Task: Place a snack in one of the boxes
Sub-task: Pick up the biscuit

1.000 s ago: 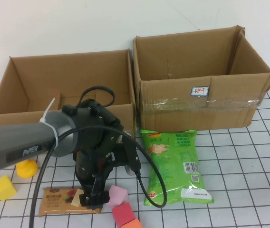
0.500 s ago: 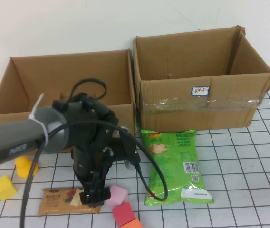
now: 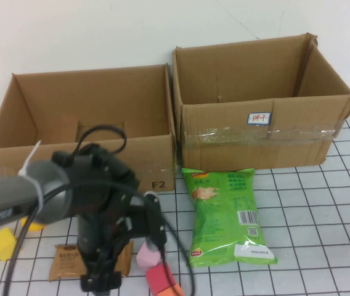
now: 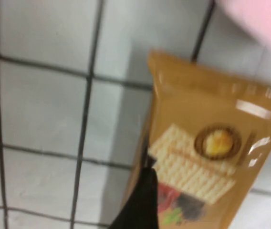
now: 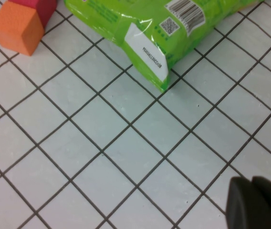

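A brown cracker packet (image 3: 67, 262) lies flat on the gridded table at the front left. My left gripper (image 3: 101, 280) hangs right over it, pointing down. In the left wrist view the packet (image 4: 207, 152) fills the right half of the frame, and one black fingertip (image 4: 142, 200) stands beside its long edge, the jaws spread about it. A green chips bag (image 3: 227, 213) lies in front of the right cardboard box (image 3: 261, 132); the left cardboard box (image 3: 156, 160) stands beside it. My right gripper (image 5: 251, 181) is shut and empty above bare table near the green bag (image 5: 140, 28).
A pink block (image 3: 150, 256) and a red-orange block (image 3: 162, 280) lie just right of the packet. A yellow cube (image 3: 2, 242) and a yellow cylinder (image 3: 33, 225) lie at the left. Both boxes are open-topped.
My left arm has swung toward the near edge, so its gripper now sits over the packet's near side. The packet, bag and blocks have stayed put.
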You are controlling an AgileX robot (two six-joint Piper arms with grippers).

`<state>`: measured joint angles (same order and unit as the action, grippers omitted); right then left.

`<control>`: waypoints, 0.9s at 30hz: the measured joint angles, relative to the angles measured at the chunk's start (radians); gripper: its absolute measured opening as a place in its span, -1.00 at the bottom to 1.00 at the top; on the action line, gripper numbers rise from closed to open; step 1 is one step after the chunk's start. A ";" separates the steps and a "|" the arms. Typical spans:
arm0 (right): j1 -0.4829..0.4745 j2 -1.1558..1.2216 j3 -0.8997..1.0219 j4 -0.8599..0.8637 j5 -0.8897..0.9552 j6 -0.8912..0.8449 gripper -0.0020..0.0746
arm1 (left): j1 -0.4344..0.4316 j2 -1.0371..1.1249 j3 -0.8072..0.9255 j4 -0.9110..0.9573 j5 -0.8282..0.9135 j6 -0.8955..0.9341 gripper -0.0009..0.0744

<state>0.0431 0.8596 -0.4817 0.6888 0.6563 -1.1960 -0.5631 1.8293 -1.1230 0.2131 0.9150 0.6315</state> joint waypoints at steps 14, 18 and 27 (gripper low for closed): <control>0.000 0.000 0.000 0.000 0.000 0.000 -0.95 | 0.089 -0.036 0.092 -0.065 -0.176 0.005 0.86; 0.000 0.000 0.000 0.002 0.000 0.000 -0.95 | 0.100 -0.024 0.092 -0.087 -0.182 0.003 0.86; 0.000 0.000 0.000 0.008 0.000 0.000 -0.95 | 0.102 -0.003 0.092 -0.112 -0.187 0.002 0.86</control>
<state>0.0431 0.8596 -0.4817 0.6967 0.6563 -1.1960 -0.4612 1.8264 -1.0308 0.1010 0.7285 0.6331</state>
